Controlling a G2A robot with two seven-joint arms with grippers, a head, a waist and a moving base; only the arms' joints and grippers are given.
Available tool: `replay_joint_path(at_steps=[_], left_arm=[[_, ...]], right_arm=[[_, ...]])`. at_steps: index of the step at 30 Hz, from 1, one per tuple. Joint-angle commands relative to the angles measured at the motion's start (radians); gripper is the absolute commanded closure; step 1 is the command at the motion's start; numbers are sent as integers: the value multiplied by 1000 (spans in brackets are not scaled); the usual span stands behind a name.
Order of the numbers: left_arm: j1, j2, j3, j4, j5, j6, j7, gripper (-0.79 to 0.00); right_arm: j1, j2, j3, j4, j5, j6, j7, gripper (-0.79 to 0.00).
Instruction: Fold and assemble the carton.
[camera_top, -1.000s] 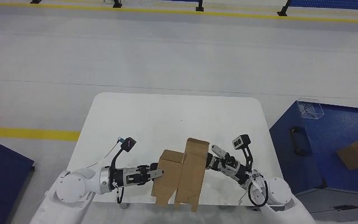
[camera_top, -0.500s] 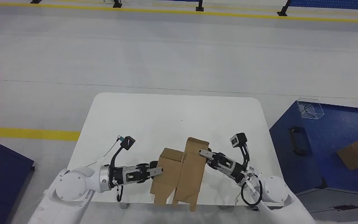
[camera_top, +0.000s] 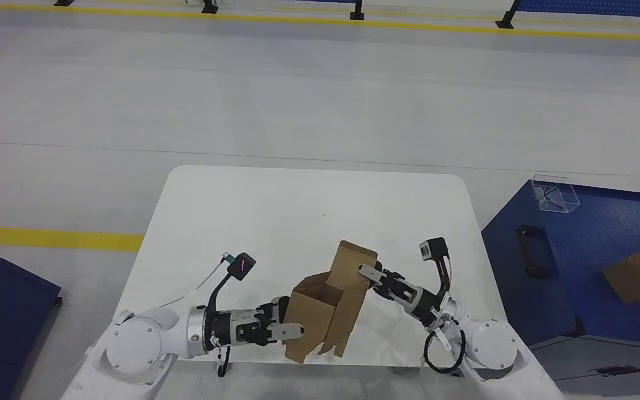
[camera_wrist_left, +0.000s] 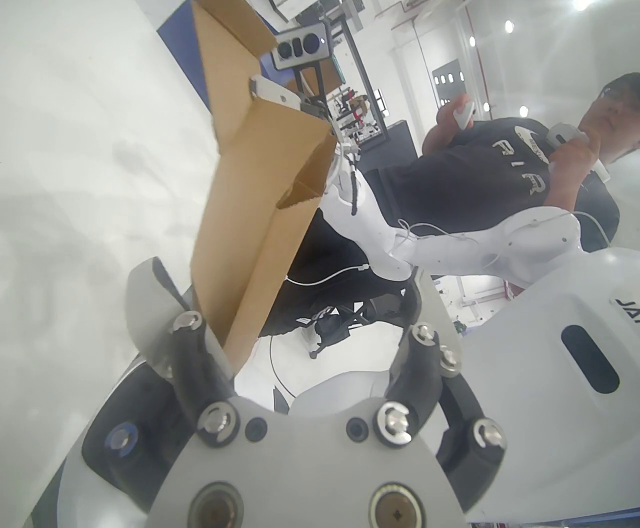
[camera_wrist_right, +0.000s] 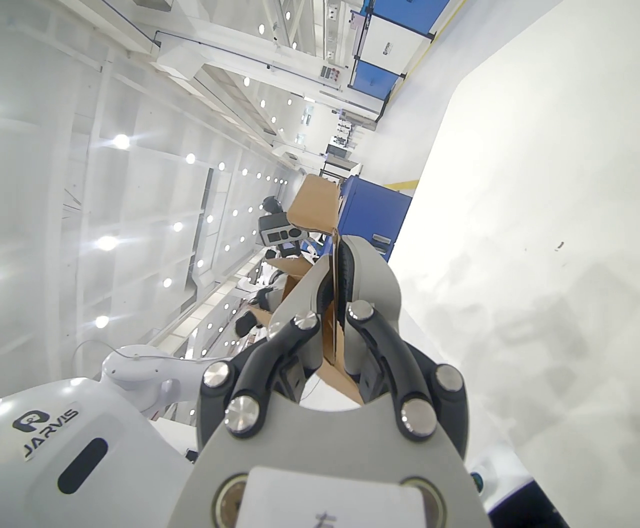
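A brown cardboard carton (camera_top: 330, 298) stands tilted and partly opened near the table's front edge. My right gripper (camera_top: 368, 272) is at its upper right side, shut on a thin carton panel (camera_wrist_right: 334, 280), with the cardboard edge squeezed between both fingers. My left gripper (camera_top: 292, 330) is low at the carton's left front. It is open, its fingers spread wide, and the carton's lower panel (camera_wrist_left: 240, 210) rests against one finger (camera_wrist_left: 150, 295). In the left wrist view the right gripper's finger (camera_wrist_left: 267, 92) shows at the carton's far end.
The white table (camera_top: 300, 210) stretches away behind the carton. A blue cabinet (camera_top: 560, 260) stands off the table's right side with a small clear box (camera_top: 555, 192) on it. Another blue object (camera_top: 20, 300) sits off the left side.
The carton has swung from a flat upright sheet into a tilted, more open box shape. My left gripper is still at the carton's left side.
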Motion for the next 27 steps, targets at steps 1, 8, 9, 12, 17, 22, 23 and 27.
replay_joint_path(at_steps=[1, 8, 9, 12, 17, 22, 23, 27], left_arm=[[8, 2, 6, -18, -1, -6, -15, -785], [8, 3, 54, -49, 35, -3, -21, -785], [5, 2, 63, -50, 40, -4, -20, -785], [-6, 1, 88, -48, 51, -1, -18, -785], [-28, -3, 128, -34, 62, 5, -6, -785], [-50, -6, 153, -9, 66, 15, 14, -785], [-54, -6, 156, -6, 64, 15, 17, -785], [-61, -6, 158, 9, 48, 11, 31, -785]], right_arm=[[-3, -2, -5, -1, -17, -3, -13, 0], [-8, -11, -45, -4, -57, -13, -53, 0], [-8, -12, -52, -3, -63, -14, -56, 0], [-6, -17, -74, 4, -55, -12, -69, 0], [-2, -26, -105, 20, 11, -10, -64, 0], [5, -31, -106, 44, 83, -9, -51, 0], [7, -31, -101, 50, 93, -10, -49, 0], [7, -31, -77, 60, 124, -12, -44, 0]])
